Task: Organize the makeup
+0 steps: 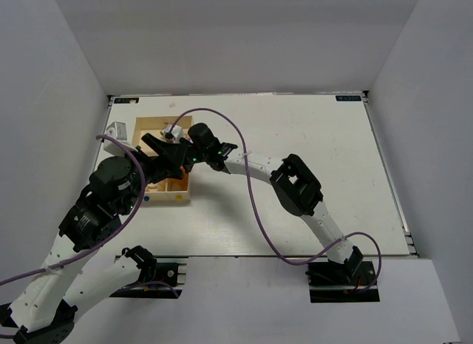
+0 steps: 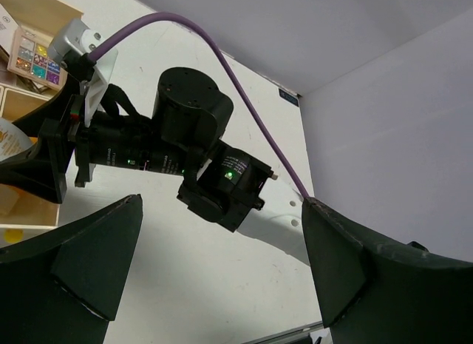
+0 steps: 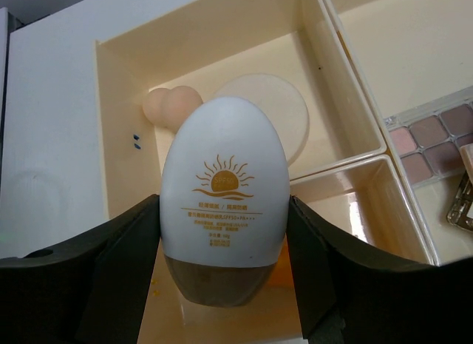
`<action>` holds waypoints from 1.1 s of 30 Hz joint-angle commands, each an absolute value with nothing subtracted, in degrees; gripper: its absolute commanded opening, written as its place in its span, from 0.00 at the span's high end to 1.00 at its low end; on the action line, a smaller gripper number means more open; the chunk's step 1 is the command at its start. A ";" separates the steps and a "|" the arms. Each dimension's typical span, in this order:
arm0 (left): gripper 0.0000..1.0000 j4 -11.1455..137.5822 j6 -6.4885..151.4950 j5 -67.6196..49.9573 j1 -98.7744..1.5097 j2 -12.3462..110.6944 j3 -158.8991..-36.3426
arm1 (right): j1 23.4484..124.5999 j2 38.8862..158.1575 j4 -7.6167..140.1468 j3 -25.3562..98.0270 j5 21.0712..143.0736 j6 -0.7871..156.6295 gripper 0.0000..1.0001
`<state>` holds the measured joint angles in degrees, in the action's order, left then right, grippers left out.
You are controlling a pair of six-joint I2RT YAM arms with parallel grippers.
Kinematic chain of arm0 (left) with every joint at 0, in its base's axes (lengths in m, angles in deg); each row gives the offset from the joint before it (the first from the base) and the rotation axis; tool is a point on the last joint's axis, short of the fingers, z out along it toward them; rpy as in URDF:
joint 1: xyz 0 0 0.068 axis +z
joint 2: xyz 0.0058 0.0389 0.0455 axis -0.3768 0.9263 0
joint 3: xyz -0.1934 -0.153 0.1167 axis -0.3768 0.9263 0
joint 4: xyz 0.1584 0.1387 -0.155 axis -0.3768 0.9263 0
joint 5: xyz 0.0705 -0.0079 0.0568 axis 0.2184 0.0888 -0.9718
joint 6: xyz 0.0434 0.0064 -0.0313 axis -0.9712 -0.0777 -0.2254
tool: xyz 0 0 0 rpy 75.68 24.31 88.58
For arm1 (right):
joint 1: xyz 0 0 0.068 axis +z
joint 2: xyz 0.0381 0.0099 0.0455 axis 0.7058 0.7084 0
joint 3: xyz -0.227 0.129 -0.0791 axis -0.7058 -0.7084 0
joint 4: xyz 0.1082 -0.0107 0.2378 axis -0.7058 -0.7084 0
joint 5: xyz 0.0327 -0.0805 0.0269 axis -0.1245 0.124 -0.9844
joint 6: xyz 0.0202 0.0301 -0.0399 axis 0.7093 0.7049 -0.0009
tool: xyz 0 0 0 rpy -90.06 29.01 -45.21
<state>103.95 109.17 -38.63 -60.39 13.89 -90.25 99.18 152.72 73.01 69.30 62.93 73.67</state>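
Note:
My right gripper (image 3: 225, 237) is shut on the white brown-capped tube (image 3: 225, 203) and holds it upright over the wooden tray (image 3: 347, 85). In the compartment beyond it lie the beige egg-shaped sponge (image 3: 168, 107) and the cream round compact (image 3: 277, 111). The multicolour palette (image 3: 436, 140) lies in the compartment to the right and also shows in the left wrist view (image 2: 33, 55). My left gripper (image 2: 222, 285) is open and empty high above the tray, just beside the right wrist. In the top view both grippers crowd over the tray (image 1: 166, 197): the right gripper (image 1: 159, 150) and the left gripper (image 1: 176, 166).
The small grey-white object (image 1: 116, 131) left of the tray in the top view is the left arm's wrist camera. A slim metallic item (image 3: 463, 200) shows partly at the right edge of the right wrist view. The right arm's purple cable (image 2: 244, 85) arcs over the tray. White walls enclose the table.

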 commanded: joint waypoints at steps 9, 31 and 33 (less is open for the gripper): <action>0.02 101.71 106.80 -38.10 -60.63 15.43 -89.44 | 98.60 148.75 74.16 66.70 65.10 69.53 0.20; 0.02 97.67 104.60 -32.13 -60.63 16.04 -86.10 | 89.12 124.95 57.65 57.93 69.58 63.83 0.11; 0.02 97.40 104.69 -30.55 -60.63 16.39 -84.87 | 87.09 119.26 55.53 51.36 73.96 62.59 0.11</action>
<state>98.99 105.76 -33.87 -60.39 15.92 -86.20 89.45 125.99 62.54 57.78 68.06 66.75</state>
